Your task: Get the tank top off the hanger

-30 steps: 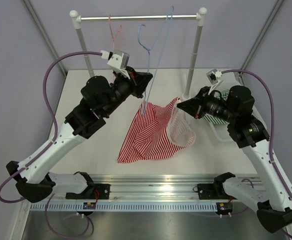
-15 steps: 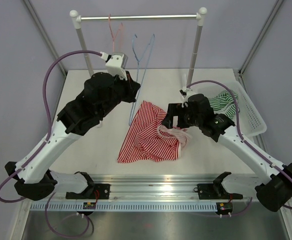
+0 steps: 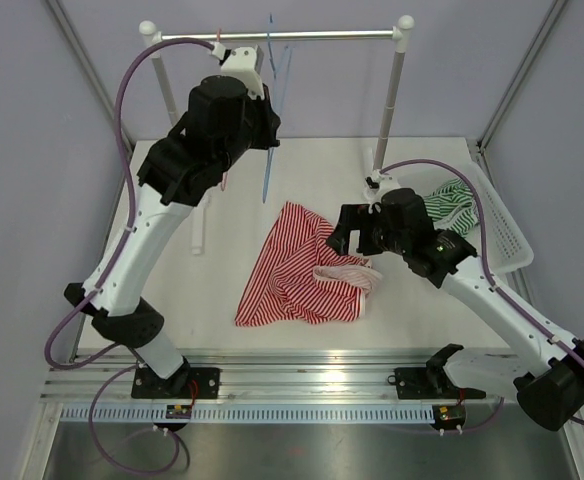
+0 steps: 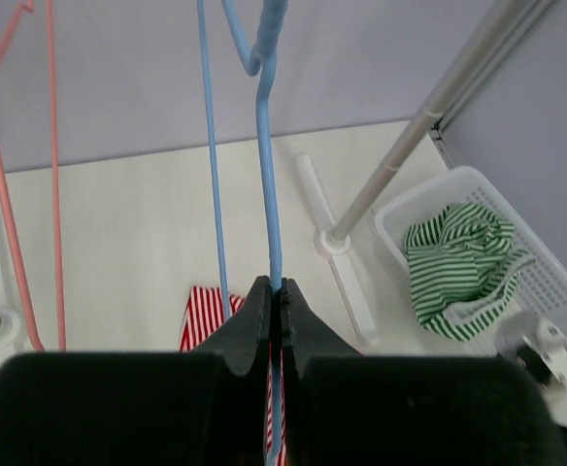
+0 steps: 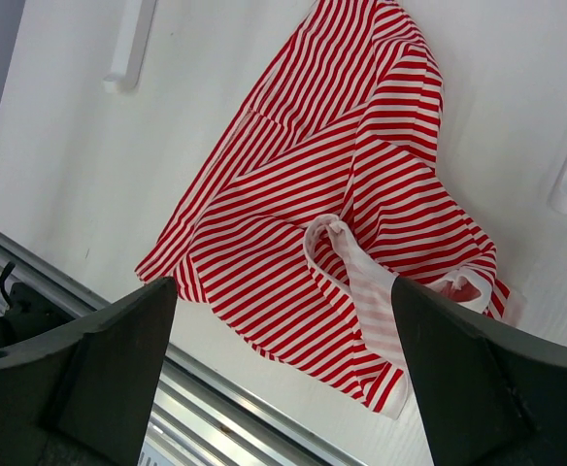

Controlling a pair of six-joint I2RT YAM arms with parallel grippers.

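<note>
Hanger (image 4: 269,175) has come free: my left jaws, pinched shut on its blue wire, have lifted it up to the rail (image 3: 322,34), clear of the cloth. Right jaws have let go and stand wide above the top (image 3: 297,275), which lies crumpled on the bench (image 3: 207,300). I judge removal done, within 1 second.

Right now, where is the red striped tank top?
In the top view, the red striped tank top lies crumpled on the table, just left of the right gripper.
</note>
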